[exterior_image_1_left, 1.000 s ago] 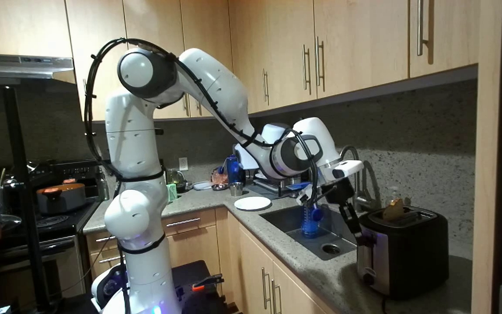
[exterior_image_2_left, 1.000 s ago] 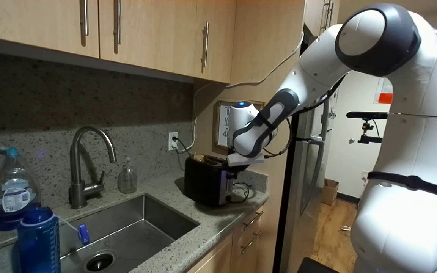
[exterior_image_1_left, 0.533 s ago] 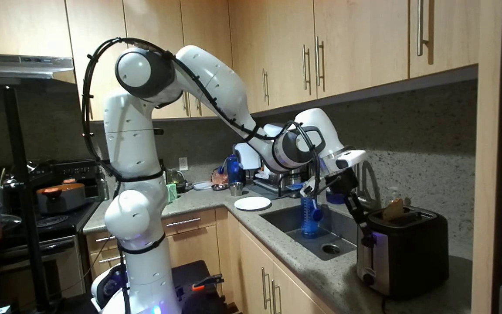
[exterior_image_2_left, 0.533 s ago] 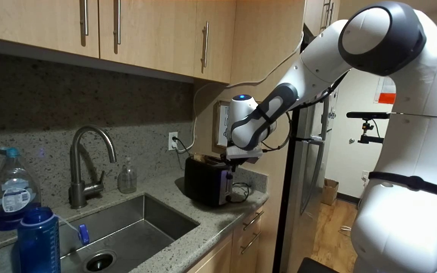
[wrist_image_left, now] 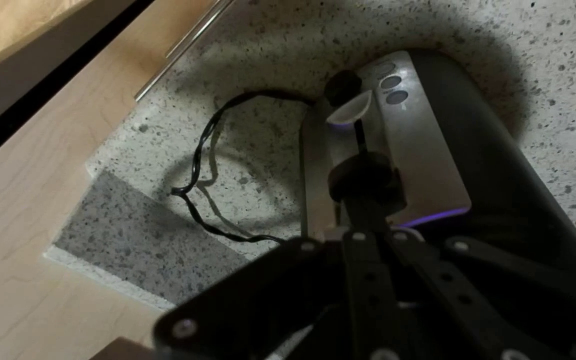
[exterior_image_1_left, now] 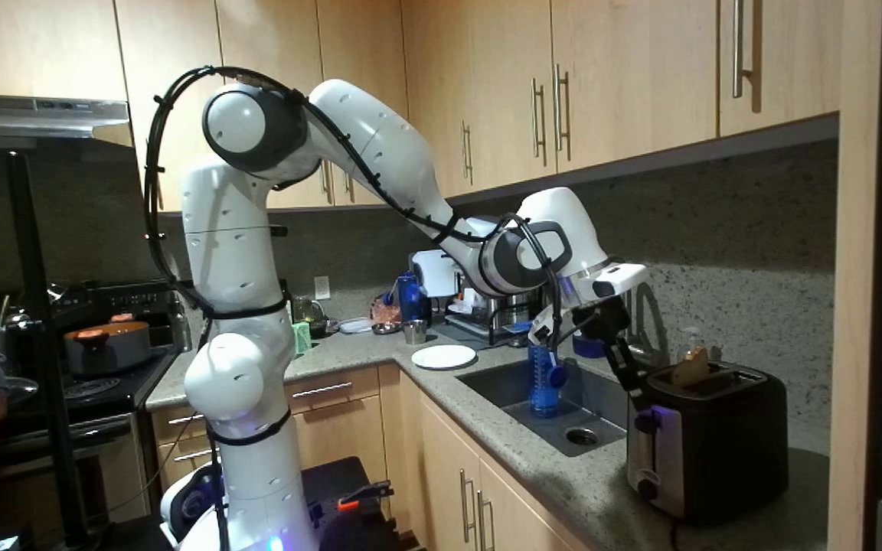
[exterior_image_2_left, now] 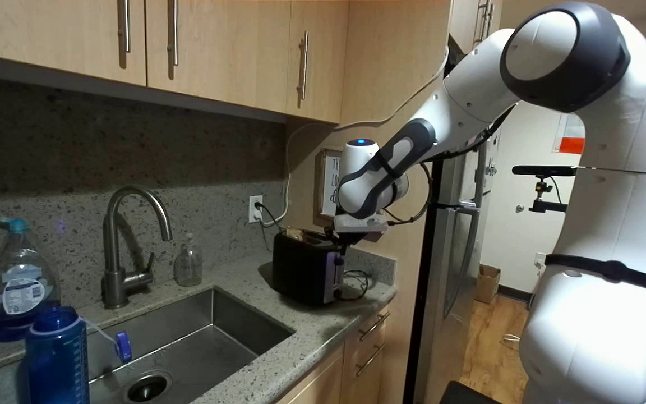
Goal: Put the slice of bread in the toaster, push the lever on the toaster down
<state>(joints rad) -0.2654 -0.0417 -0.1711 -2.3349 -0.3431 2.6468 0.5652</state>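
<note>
The dark toaster (exterior_image_1_left: 739, 451) stands on the counter near the tall side panel; it also shows in an exterior view (exterior_image_2_left: 300, 269). The slice of bread (exterior_image_1_left: 690, 369) sits in a top slot with its upper part sticking out; its top edge shows in an exterior view (exterior_image_2_left: 296, 233). The black lever knob (wrist_image_left: 358, 175) is high on the toaster's silver front (wrist_image_left: 425, 160) in the wrist view. My gripper (wrist_image_left: 365, 212) is shut, with nothing visible between its fingers. Its tips are right at the knob, just above it in an exterior view (exterior_image_1_left: 640, 399); whether they touch it I cannot tell.
A sink (exterior_image_2_left: 205, 342) with a faucet (exterior_image_2_left: 112, 252) lies beside the toaster. A blue bottle (exterior_image_2_left: 56, 359) stands by the sink, and a white plate (exterior_image_1_left: 443, 357) is farther along the counter. The toaster's black cord (wrist_image_left: 198, 160) loops on the counter.
My gripper and wrist have risen a little, the tips going from beside the lever knob to just above it. The toaster and bread have not visibly moved.
</note>
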